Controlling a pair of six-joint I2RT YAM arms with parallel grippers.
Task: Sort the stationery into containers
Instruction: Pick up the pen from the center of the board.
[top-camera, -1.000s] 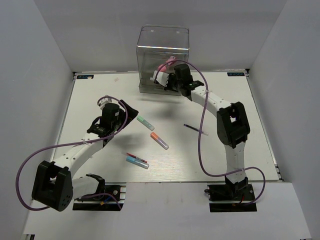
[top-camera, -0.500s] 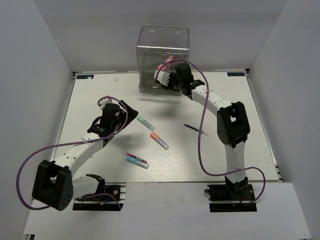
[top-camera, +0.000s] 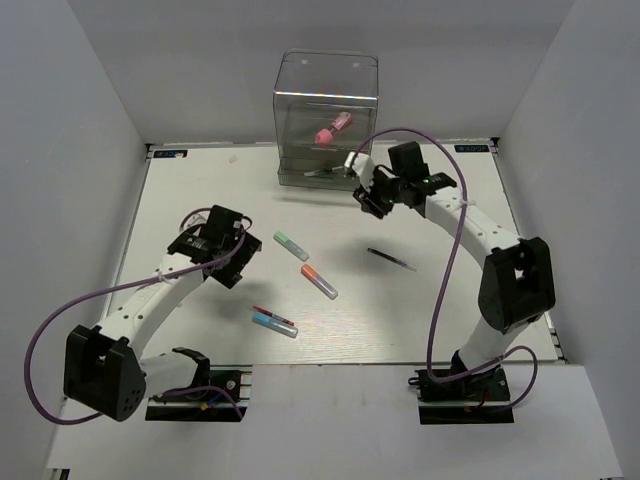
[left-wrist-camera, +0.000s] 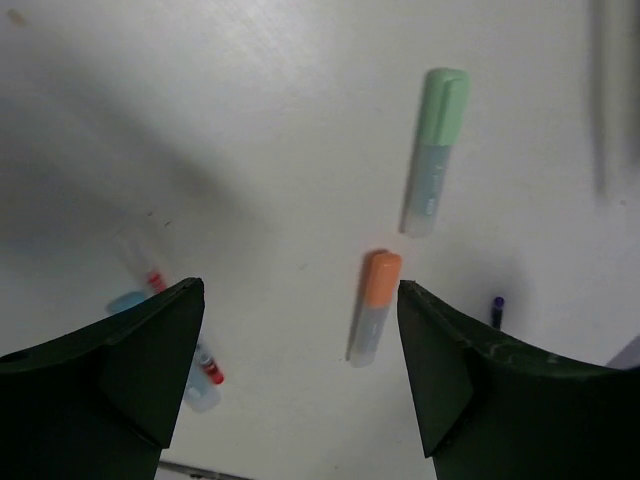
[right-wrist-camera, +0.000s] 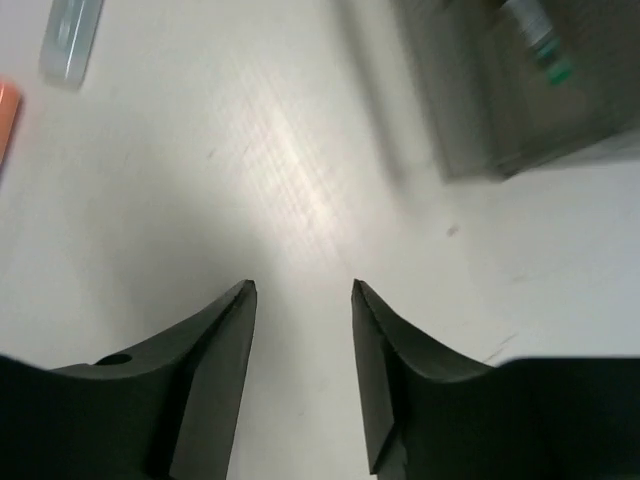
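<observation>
The clear box (top-camera: 327, 110) stands at the back of the table, with a pink marker (top-camera: 333, 128) and a dark pen (top-camera: 318, 172) inside. My right gripper (top-camera: 363, 198) is open and empty, just in front of the box's right corner; its wrist view (right-wrist-camera: 303, 290) shows bare table between the fingers and the box (right-wrist-camera: 520, 90) at upper right. My left gripper (top-camera: 236, 262) is open and empty above the table. Its wrist view (left-wrist-camera: 300, 300) shows a green-capped marker (left-wrist-camera: 435, 150) and an orange-capped marker (left-wrist-camera: 374, 305). Both lie mid-table (top-camera: 291, 245) (top-camera: 319, 281).
A thin red-tipped pen (top-camera: 272, 315) and a blue-capped marker (top-camera: 275, 325) lie side by side near the front. A thin dark pen (top-camera: 391, 259) lies right of centre. White walls enclose the table on three sides.
My right gripper has pulled back out of the box toward the right and front, leaving the pen inside. My left gripper has shifted a little nearer and turned.
</observation>
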